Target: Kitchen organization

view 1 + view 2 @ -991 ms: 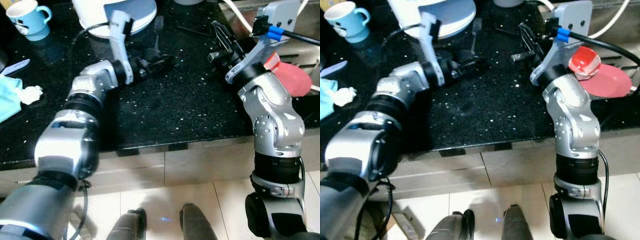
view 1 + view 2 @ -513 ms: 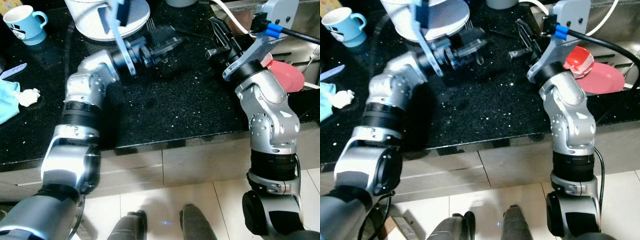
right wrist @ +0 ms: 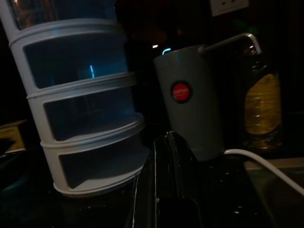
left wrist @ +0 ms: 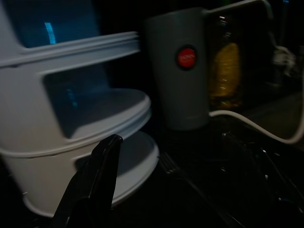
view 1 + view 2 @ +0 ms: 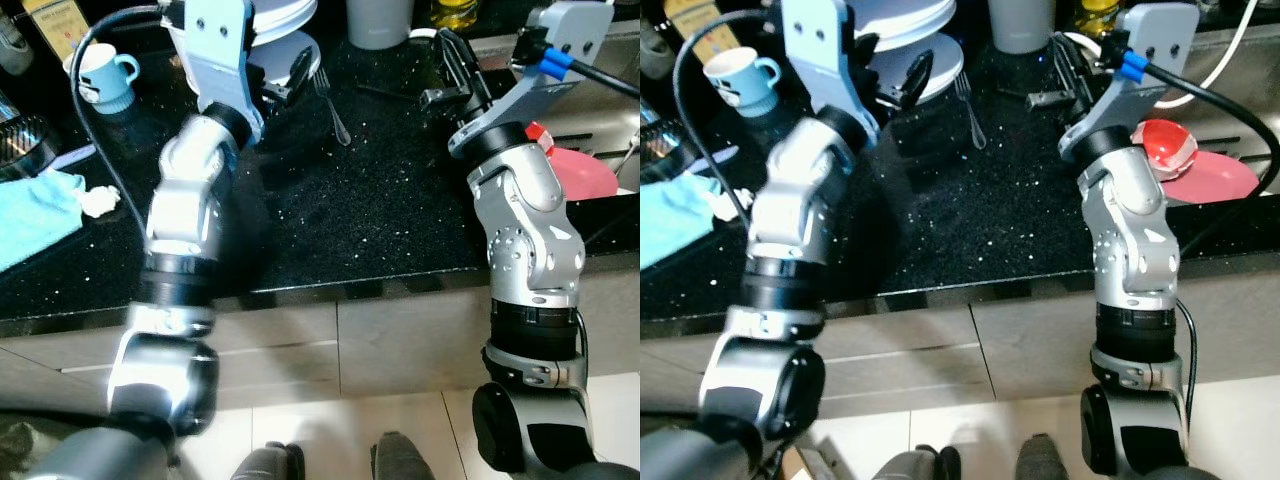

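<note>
On the black counter, view by view:
Head views: our left gripper (image 5: 283, 83) has risen from mid-counter to the white tiered rack (image 5: 902, 30); fork (image 5: 331, 93) lies beside it, untouched.
Left wrist: we see two fingers (image 4: 97, 176), set wide apart.
Right wrist: right gripper (image 3: 169, 175) pressed together, empty, facing grey cup (image 3: 191, 107).

A fork (image 5: 332, 98) is lying flat on the black speckled tabletop (image 5: 380, 210), tines pointing toward the white tiered rack (image 3: 80, 104) standing at the back. A grey cup (image 3: 190, 107) with a red badge is standing upright beside the rack. A blue mug (image 5: 105, 78) is sitting upright, well apart from them, near a blue cloth (image 5: 35, 215).
</note>
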You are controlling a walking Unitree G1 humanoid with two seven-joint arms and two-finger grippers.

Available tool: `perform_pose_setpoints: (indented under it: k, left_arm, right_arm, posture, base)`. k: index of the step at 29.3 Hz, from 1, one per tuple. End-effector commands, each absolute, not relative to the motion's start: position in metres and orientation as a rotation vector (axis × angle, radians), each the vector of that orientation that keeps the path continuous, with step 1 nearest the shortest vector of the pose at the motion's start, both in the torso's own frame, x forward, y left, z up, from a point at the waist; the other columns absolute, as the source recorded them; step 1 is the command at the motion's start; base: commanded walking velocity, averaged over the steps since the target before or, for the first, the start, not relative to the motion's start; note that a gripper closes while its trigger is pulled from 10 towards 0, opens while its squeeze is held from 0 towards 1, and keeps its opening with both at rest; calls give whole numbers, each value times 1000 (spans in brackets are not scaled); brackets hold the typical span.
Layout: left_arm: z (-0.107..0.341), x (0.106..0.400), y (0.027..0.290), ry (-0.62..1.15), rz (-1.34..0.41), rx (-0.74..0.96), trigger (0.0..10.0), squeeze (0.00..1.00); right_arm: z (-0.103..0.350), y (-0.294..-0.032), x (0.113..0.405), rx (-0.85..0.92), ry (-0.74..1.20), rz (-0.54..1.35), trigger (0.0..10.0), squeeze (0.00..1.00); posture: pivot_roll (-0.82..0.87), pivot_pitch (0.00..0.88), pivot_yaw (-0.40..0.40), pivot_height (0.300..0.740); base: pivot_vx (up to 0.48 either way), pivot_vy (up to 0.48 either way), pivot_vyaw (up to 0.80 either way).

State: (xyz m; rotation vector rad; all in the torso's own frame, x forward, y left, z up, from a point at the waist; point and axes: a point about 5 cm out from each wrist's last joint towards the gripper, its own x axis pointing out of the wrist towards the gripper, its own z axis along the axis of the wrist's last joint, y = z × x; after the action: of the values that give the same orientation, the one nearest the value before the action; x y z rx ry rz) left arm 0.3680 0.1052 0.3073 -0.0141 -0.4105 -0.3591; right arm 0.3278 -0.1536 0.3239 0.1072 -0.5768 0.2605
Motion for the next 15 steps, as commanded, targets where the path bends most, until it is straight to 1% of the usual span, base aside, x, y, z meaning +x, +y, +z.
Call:
perform_pose_setpoints:
  k: [1,4,11,13,15]
  left_arm:
    - [300,372,113,-374,-305,-41,10000,0]
    - [299,372,114,-364,-287,-57,10000,0]
    - [299,371,115,-358,-265,-59,10000,0]
    - [298,371,115,-356,-261,-63,10000,0]
    - [298,371,116,-352,-252,-66,10000,0]
  right_arm:
    - [322,-152,328,116,-580,263,10000,0]
    - [323,-152,329,117,-582,263,10000,0]
    - [322,-152,329,117,-584,262,10000,0]
    - [322,-152,329,117,-585,262,10000,0]
    - [322,-152,329,118,-586,261,10000,0]
  posture:
    - [-124,42,139,740]
    - [-124,43,138,740]
    - [-124,44,139,740]
    - [-124,44,139,740]
    - [-123,45,140,740]
  base:
    - [0,-341,0]
    - [80,-356,0]
    - [242,-401,0]
    - [0,-394,0]
    - [244,-390,0]
